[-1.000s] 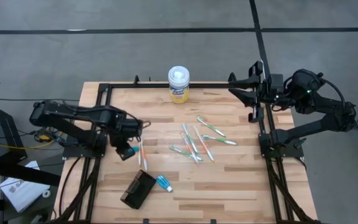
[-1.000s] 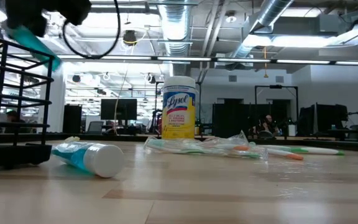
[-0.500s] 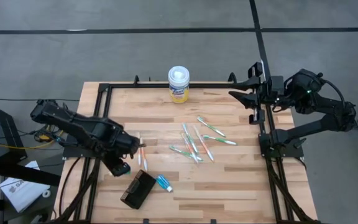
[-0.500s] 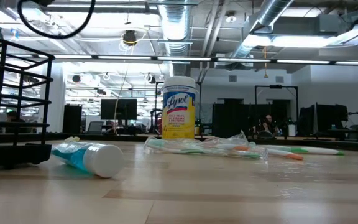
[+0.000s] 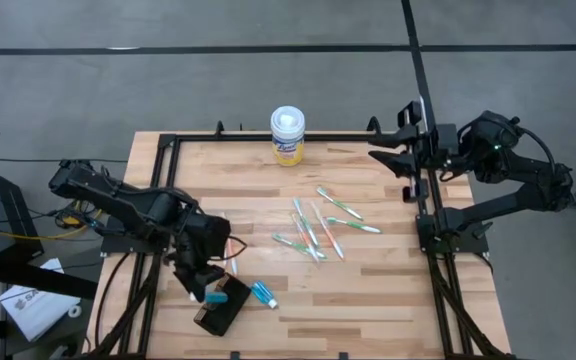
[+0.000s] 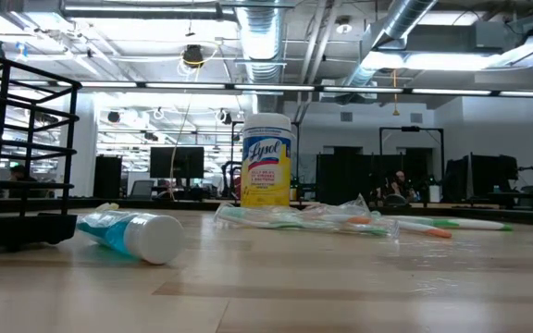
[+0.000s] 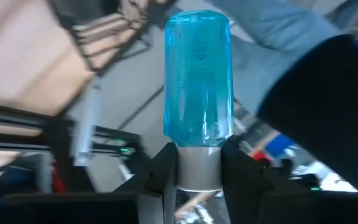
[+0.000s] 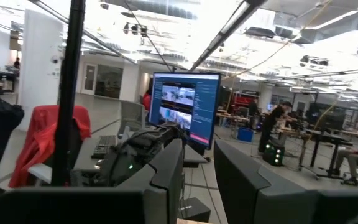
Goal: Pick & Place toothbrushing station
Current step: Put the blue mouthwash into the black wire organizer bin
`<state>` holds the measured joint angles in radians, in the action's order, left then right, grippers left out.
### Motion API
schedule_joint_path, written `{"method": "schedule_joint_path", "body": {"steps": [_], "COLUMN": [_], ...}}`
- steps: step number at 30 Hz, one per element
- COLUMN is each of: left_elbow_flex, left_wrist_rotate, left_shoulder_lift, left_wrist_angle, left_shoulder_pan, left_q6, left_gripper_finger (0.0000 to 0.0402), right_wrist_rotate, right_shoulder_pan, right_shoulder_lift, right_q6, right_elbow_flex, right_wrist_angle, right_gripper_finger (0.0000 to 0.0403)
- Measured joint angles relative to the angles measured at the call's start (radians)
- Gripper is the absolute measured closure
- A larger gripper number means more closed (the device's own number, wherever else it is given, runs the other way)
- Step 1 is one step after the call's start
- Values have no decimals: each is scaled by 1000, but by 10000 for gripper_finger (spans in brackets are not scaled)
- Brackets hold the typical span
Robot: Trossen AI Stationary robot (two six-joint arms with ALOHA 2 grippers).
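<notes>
The black box-shaped toothbrushing station (image 5: 223, 308) lies on the table near the front edge, left of centre; in the low view it is the black rack (image 6: 17, 166) at the left. My left gripper (image 5: 205, 288) is just above its far end, shut on a blue tube (image 7: 197, 81) with a pale cap. A second blue tube (image 5: 263, 294) lies on its side on the table beside the station. My right gripper (image 5: 383, 140) waits open and empty at the table's far right edge. My left gripper pinches the blue tube's pale cap end (image 7: 197, 169) between its two fingers. The tube's blue body sticks straight out past the fingertips. The fingers slant down toward the table's near edge. Whether the tube's free end (image 5: 212, 296) touches the station, I cannot tell.
A yellow-labelled wipes canister (image 5: 288, 135) stands at the far edge. Several toothbrushes (image 5: 313, 228) lie scattered mid-table, two orange-and-white ones (image 5: 228, 250) just beyond my left gripper. A black frame (image 5: 168, 140) borders the table.
My left gripper has carried the blue tube toward the table's near edge, from beside the orange-and-white toothbrushes to over the station's far end, and has turned its fingers toward the near edge. It has left the low view.
</notes>
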<state>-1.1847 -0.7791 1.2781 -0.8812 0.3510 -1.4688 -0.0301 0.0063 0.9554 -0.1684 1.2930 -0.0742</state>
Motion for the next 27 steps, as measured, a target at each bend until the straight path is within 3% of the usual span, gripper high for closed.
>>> {"method": "schedule_joint_path", "body": {"steps": [9, 18, 21, 27], "left_elbow_flex": [94, 317, 388, 487], "left_wrist_rotate": [-2, 157, 244, 249], "left_shoulder_lift": [-1, -50, -104, -212], "left_wrist_angle": [268, 733, 787, 781], "left_shoulder_pan": [88, 192, 208, 182], "left_q6": [-296, -690, -775, -787], "left_gripper_finger": [317, 317, 317, 317], "right_wrist_rotate": [0, 0, 0, 0], "right_shoulder_pan": [0, 0, -2, -2], "right_shoulder_lift": [-1, -12, -13, -12], "right_q6": [-41, -78, -78, -101], "right_elbow_flex": [0, 0, 0, 0], "right_wrist_angle": [-32, -63, -69, -77], "right_gripper_finger": [320, 320, 320, 320]}}
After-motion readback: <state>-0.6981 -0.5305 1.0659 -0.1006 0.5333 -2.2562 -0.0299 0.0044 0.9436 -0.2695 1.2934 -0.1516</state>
